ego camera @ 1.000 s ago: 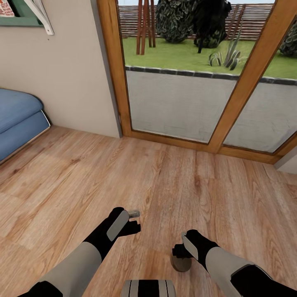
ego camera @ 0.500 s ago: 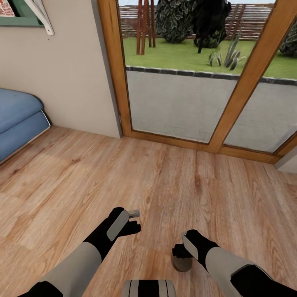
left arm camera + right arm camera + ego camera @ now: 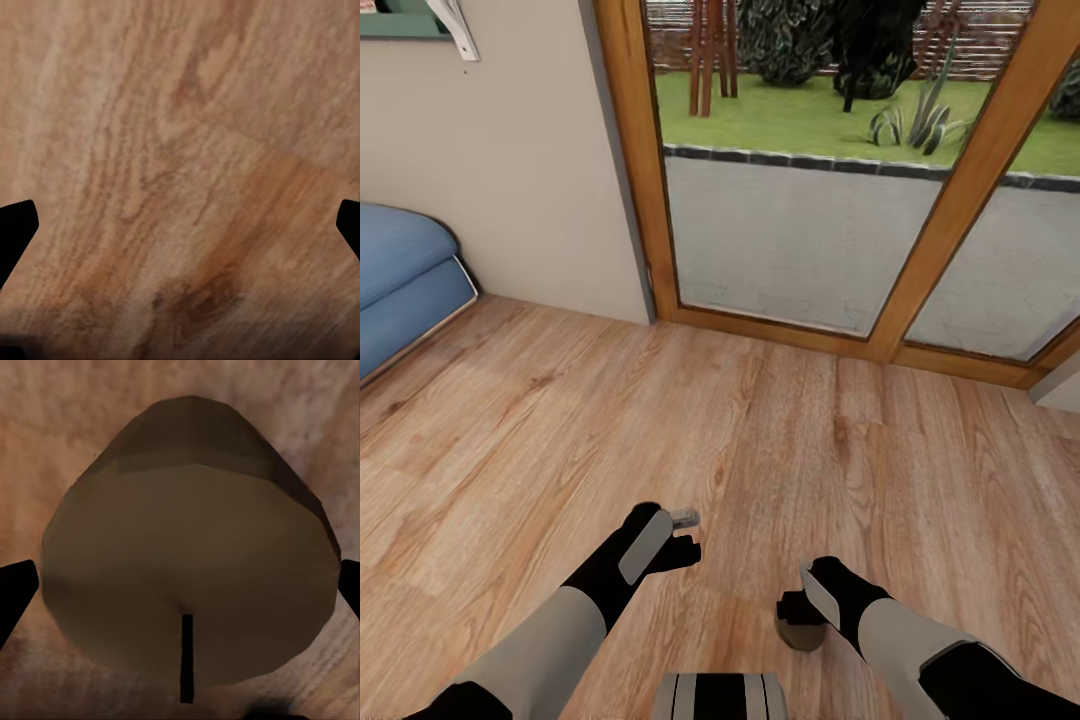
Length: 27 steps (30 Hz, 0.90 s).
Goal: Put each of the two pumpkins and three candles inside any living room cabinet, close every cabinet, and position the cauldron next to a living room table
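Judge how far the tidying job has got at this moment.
Nothing shows as done. In hand: the right gripper holds a candle above the wood floor. The left gripper is open and empty. Left: stowing that candle in a cabinet.

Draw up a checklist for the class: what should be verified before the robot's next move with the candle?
1. Candle sits between the right gripper fingers: ok.
2. Grip is firm enough for carrying: cannot tell.
3. Left gripper carries nothing: ok, wood floor shows between its fingertips.
4. Cabinet in sight: not ok, ahead are the glass door and blue sofa.
5. Floor directly ahead free of obstacles: ok.
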### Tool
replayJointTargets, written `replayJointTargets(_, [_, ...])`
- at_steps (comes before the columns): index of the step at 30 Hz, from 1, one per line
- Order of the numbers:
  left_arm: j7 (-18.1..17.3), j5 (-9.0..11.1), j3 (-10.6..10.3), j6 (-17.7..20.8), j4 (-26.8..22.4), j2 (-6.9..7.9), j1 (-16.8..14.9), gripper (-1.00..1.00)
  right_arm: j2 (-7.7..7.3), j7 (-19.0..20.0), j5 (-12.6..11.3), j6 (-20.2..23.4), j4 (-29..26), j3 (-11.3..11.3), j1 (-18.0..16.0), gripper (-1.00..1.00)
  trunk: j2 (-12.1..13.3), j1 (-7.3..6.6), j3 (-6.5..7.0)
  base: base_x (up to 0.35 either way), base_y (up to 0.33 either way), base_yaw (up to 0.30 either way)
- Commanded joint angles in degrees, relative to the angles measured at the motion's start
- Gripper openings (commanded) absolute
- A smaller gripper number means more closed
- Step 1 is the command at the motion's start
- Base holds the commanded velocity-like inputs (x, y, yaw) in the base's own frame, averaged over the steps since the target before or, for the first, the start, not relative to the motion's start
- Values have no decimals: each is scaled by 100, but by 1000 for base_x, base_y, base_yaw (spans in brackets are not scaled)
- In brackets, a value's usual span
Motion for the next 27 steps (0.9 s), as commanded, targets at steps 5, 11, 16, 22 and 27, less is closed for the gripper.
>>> replayJointTargets(5, [58, 60, -18, 5, -5, 3, -3, 100, -2, -48, 23, 33, -8, 86, 1, 100, -8, 12, -116, 0, 0, 0])
replayJointTargets(11, [58, 60, -18, 5, -7, 3, -2, 100, -5, -49, 23, 33, -8, 86, 1, 100, -12, 20, -182, 0, 0, 0])
replayJointTargets(16, [58, 60, -18, -3, -7, 3, -3, 100, -4, -49, 23, 33, -9, 81, 1, -100, -12, 20, -182, 0, 0, 0])
replayJointTargets(22, [60, 60, -18, -3, -8, 3, -7, 100, -7, -49, 23, 33, -8, 81, 1, -100, -12, 20, -182, 0, 0, 0])
replayJointTargets(27, [66, 60, -18, -3, -9, 1, -4, 100, -7, -46, 23, 33, -8, 80, 1, -100, -12, 20, -182, 0, 0, 0])
